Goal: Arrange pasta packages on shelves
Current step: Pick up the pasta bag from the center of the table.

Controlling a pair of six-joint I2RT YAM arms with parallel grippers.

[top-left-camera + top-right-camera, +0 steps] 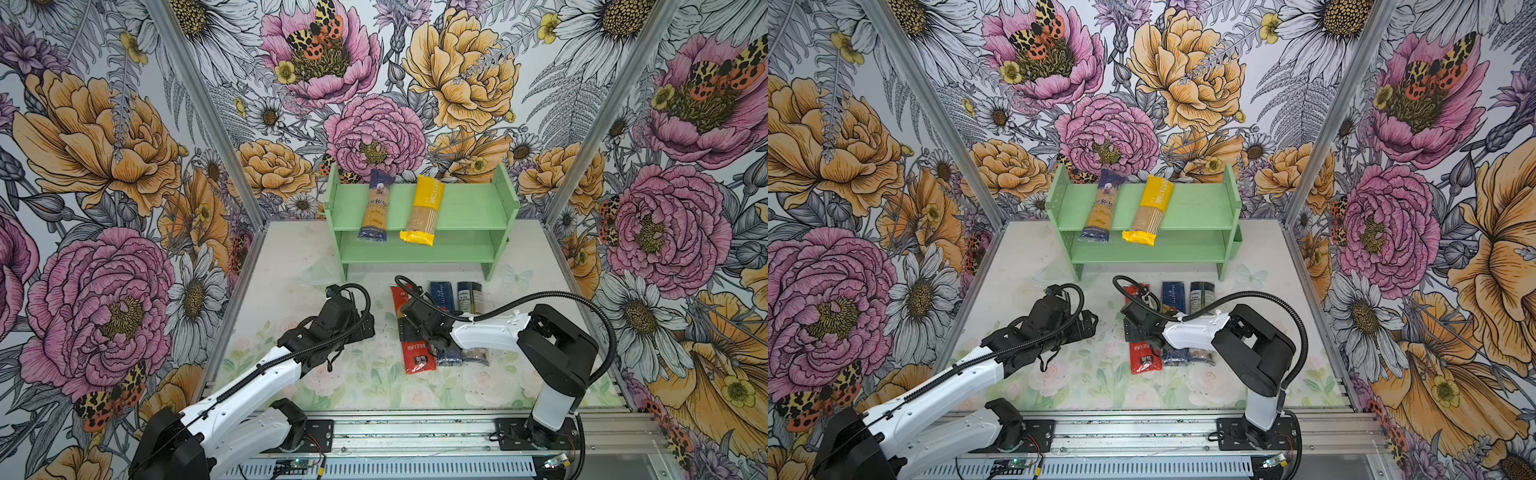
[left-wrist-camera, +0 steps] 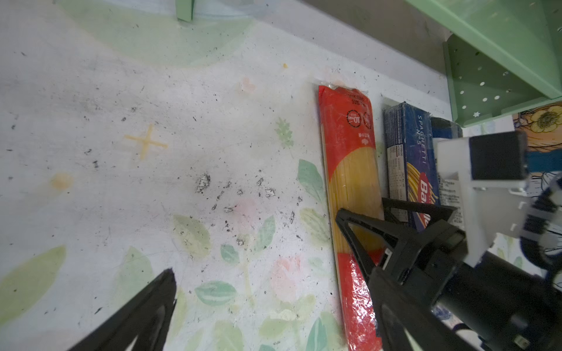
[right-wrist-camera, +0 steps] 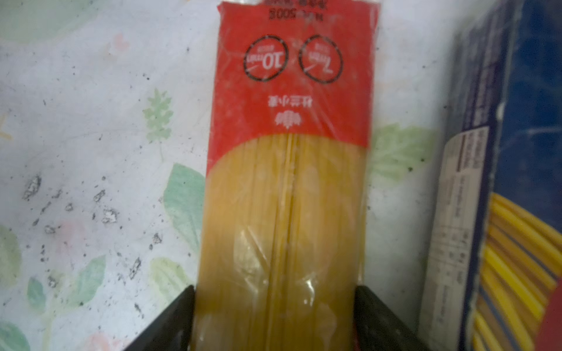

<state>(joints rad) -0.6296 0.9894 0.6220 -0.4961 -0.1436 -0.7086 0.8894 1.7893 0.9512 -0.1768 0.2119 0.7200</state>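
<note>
Five long spaghetti packets are here, and one pale green two-tier wooden rack (image 1: pixel 469 208) at the back of the white, faintly flower-printed bench (image 1: pixel 286 266).

Two packets lie front to back on the rack's top tier, side by side, with their near ends jutting over its front edge. These are the clear blue-ended packet (image 1: pixel 375 205) and the yellow packet (image 1: pixel 424 205). Three lie on the bench in front of the rack, parallel and close together: the red packet (image 1: pixel 417 357), the dark blue Barilla packet (image 1: pixel 440 293) and the clear packet with a white label (image 1: pixel 469 295).

There are two arms and two hands. The right hand (image 1: pixel 409 332) is down over the middle of the red packet. The left hand (image 1: pixel 368 328) hangs near it over bare bench, spread wide and holding nothing.

Only the top views show the two shelved packets, and in both the right arm (image 1: pixel 1196 328) covers the middles of the three bench packets.

The right wrist view shows one black finger (image 3: pixel 173 316) at each long edge of the red packet, right against the film. Whether they squeeze it I cannot tell; the packet lies flat.

The left wrist view shows the right hand (image 2: pixel 360 206) straddling the packet from the side. It also shows the "SPAGHETTI" lettering on the Barilla packet.
</note>
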